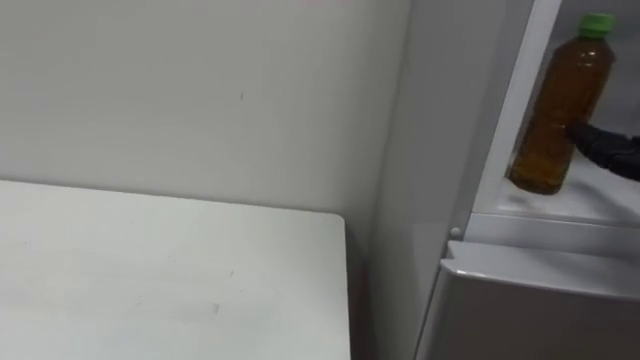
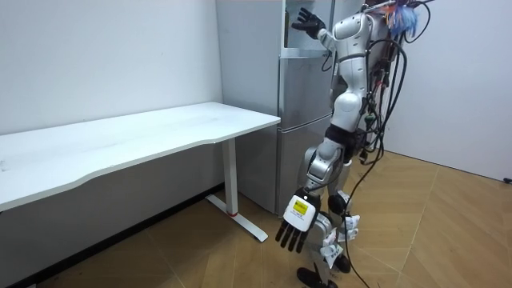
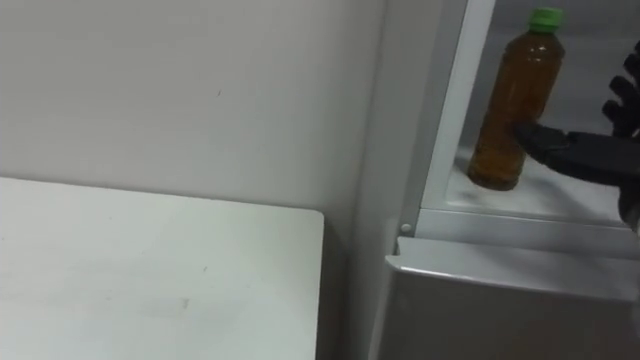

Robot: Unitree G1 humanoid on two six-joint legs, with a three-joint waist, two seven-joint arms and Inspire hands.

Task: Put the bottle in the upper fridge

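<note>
Starting nearest, the white worktop (image 1: pixel 150 270) sits at the left, and just past its right edge stands the fridge (image 1: pixel 530 300). Farther in, on the upper compartment's shelf (image 1: pixel 605 205), the bottle (image 3: pixel 512 100) stands upright near the left wall. The right hand (image 3: pixel 585 155) is beside it, released, with one dark finger at its side; whether it touches I cannot tell. My worry is that a finger dragging on the bottle as the hand draws out could topple it off the shelf's near edge. The room view adds the left hand (image 2: pixel 296 232), hanging low with straight fingers, and shows the robot standing close before the fridge
</note>
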